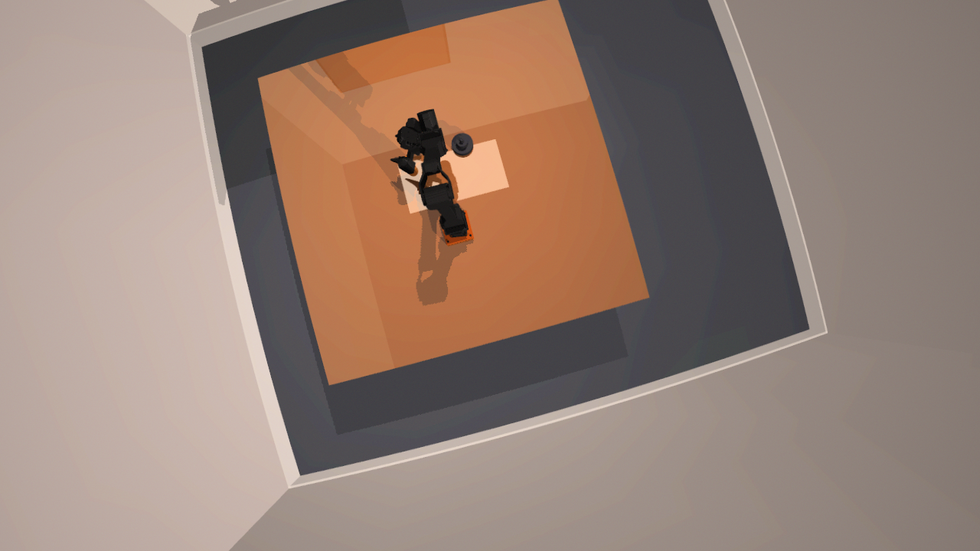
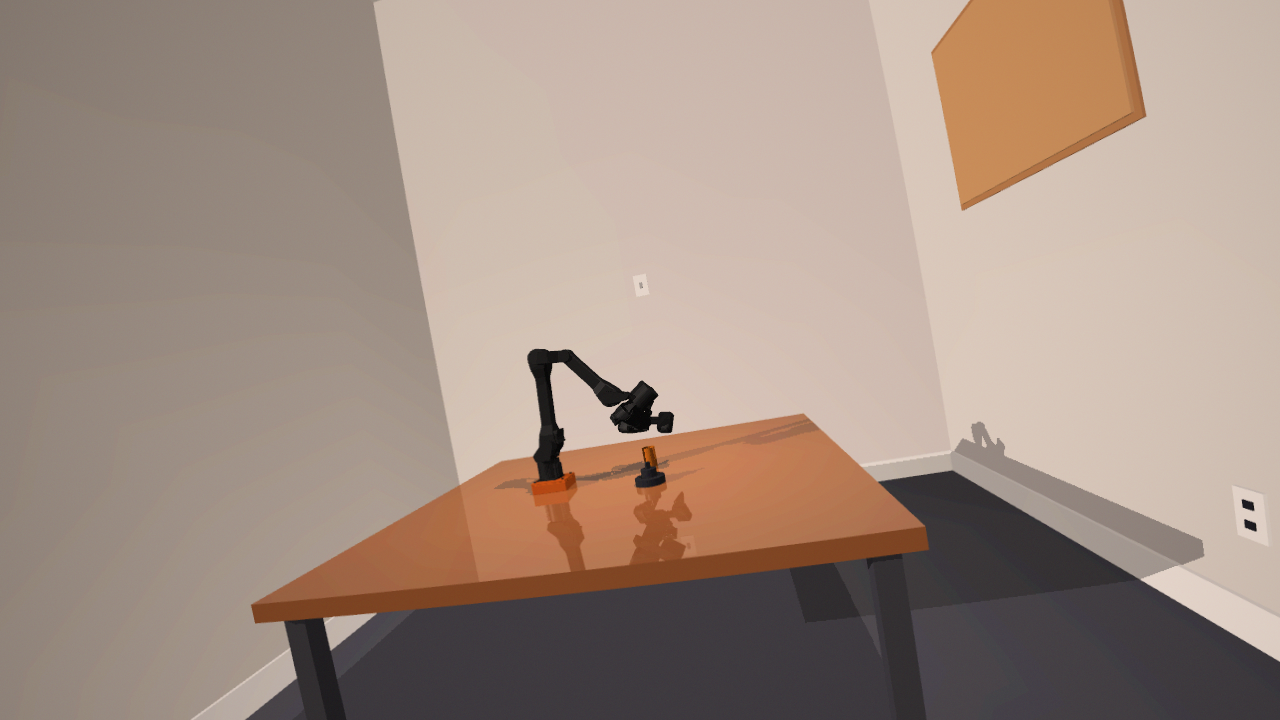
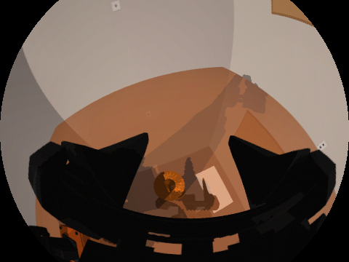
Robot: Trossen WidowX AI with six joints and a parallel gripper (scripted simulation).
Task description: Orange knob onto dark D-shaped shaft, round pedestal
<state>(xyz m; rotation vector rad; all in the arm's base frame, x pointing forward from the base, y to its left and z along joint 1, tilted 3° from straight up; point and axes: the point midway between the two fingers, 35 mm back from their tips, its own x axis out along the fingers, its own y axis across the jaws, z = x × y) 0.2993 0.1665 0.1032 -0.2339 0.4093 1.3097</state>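
- Although overlapped with the pedestal in the exterior view, the orange knob (image 2: 649, 456) (image 3: 178, 185) is seen upright on the surface (image 1: 521, 239) (image 2: 760, 510) (image 3: 145, 94), lower centre of the wrist frame.
- Above it, the pincer (image 1: 403, 150) (image 2: 660, 422) (image 3: 189, 138) is held apart, nothing clamped.
- Upper centre from the top, the round pedestal (image 1: 468, 151) (image 2: 649, 481) is left unfitted, its shaft (image 1: 461, 141) exposed.

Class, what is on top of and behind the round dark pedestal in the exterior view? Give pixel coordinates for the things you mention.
A slim dark shaft (image 1: 461, 140) (image 2: 648, 470) rises from the round dark pedestal (image 1: 466, 152) (image 2: 656, 481). Behind it shows the upper part of the cylindrical orange knob (image 2: 649, 454) (image 3: 178, 184); the knob's base is covered.
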